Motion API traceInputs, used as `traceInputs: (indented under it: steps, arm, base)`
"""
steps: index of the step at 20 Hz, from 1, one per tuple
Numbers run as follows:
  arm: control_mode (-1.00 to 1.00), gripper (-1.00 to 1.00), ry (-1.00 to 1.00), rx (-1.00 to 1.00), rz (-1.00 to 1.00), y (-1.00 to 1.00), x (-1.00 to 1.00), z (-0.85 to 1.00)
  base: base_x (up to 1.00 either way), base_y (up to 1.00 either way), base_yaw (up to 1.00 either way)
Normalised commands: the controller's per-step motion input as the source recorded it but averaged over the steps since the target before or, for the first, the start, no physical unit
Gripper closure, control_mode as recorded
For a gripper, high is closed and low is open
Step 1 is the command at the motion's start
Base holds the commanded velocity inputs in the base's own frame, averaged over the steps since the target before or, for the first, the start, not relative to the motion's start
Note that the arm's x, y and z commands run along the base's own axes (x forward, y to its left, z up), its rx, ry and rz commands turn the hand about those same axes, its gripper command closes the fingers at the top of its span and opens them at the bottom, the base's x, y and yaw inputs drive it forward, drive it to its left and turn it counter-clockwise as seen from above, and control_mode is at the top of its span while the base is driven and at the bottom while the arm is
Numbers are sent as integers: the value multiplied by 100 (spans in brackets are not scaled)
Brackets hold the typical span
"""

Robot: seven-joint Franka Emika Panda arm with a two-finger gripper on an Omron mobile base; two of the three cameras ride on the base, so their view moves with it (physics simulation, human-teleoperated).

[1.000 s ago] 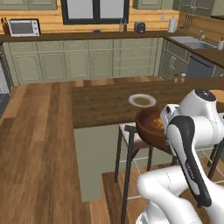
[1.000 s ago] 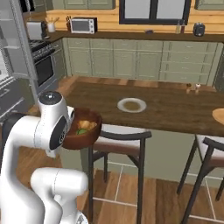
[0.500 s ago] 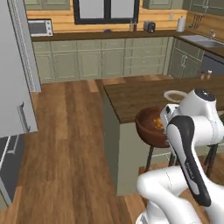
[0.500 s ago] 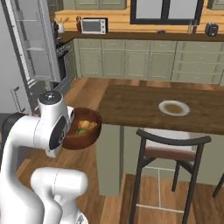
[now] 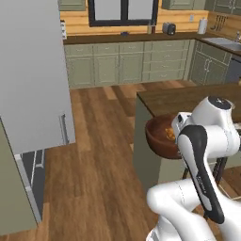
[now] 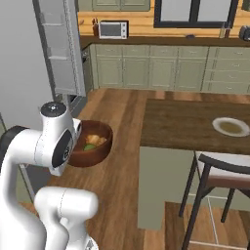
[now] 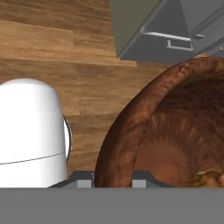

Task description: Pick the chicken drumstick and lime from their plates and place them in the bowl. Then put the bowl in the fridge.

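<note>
My gripper (image 7: 113,179) is shut on the rim of the dark reddish-brown bowl (image 7: 131,122), one fingertip on each side of the wall. The bowl (image 5: 160,139) hangs in the air close to the arm, beside the island's end. Inside it lie the golden-brown chicken drumstick (image 6: 98,140) and the green lime (image 6: 89,146); the drumstick (image 7: 211,178) also peeks in at the hand view's lower right. The light-grey fridge (image 5: 33,70) stands to the left, its door (image 6: 59,49) swung open with shelves showing. A pale grey plate (image 6: 231,127) rests on the island.
The wooden island counter (image 6: 185,122) is on the right, with a stool (image 6: 219,168) in front of it. Green cabinets (image 5: 122,66) line the back wall. Open wood floor (image 5: 94,155) lies between me and the fridge.
Both base views have swung left, from the island toward the fridge, so the base has moved. The bowl stays gripped in the same place relative to the arm.
</note>
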Motion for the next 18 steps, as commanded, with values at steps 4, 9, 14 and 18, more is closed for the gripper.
traceInputs:
  steps: [4,9,14,18]
  arm:
    - [100,100,0,0,0,0,0,0]
    - [100,100,0,0,0,0,0,0]
    - [100,100,0,0,0,0,0,0]
    - [100,100,0,0,0,0,0,0]
  base:
    - [87,26,0]
    - [62,46,0]
    - [52,20,3]
    - [86,0,6]
